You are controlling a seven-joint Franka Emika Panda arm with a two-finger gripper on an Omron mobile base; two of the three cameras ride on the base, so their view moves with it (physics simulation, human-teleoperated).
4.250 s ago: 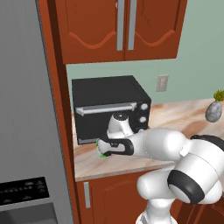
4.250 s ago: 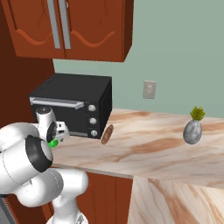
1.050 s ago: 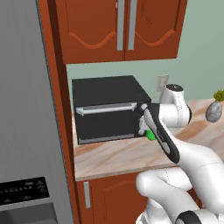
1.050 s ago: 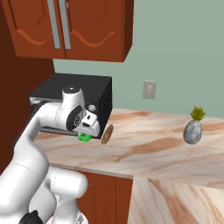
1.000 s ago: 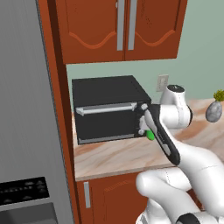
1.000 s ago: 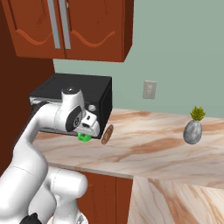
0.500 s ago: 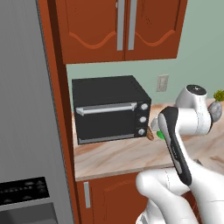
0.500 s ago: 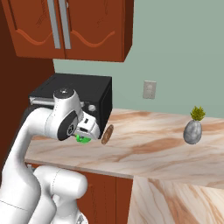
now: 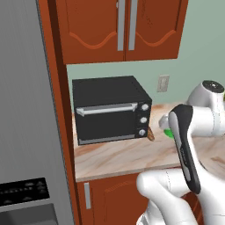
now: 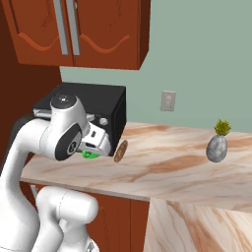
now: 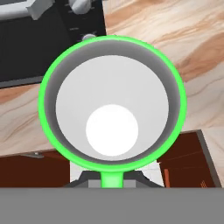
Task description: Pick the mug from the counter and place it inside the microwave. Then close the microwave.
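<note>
1. Held aloft above the beige-pink marbled stone surface (image 9: 123, 156): a small bright green mug with a white inside (image 11: 111, 105), carried at the end of the white arm, clear of the stone
2. Seen from the left base view as a sliver of green (image 9: 168, 132) peeking out beside the white wrist, just right of the black boxy toaster oven with a silver bar handle (image 9: 110, 110)
3. Seen from the right base view as a green patch (image 10: 89, 154) under the hand (image 10: 98, 142), in front of the toaster oven's lower right corner
4. From the hand view: mug mouth turned straight toward the camera, round white bottom in the middle, green rim all around, green handle stub at the bottom edge
5. Hand closed on the mug, judging by the mug carried in mid-air; finger tips themselves hidden behind the mug, so exact grip point cannot be told
6. Lying near the toaster oven's right front corner on the surface: a small brown oval item (image 10: 120, 150), tilted on edge, too small to identify
7. Further right on the surface, well apart from the arm: a grey egg-shaped vase with a small green-yellow plant (image 10: 217, 143)
8. Above the toaster oven: reddish-brown wood wall cabinets with silver bar handles (image 9: 125, 28)
9. At far left of the left base view: a tall grey refrigerator front (image 9: 26, 132)
10. On the pale green wall behind the surface: a white outlet plate (image 10: 168, 101)
</note>
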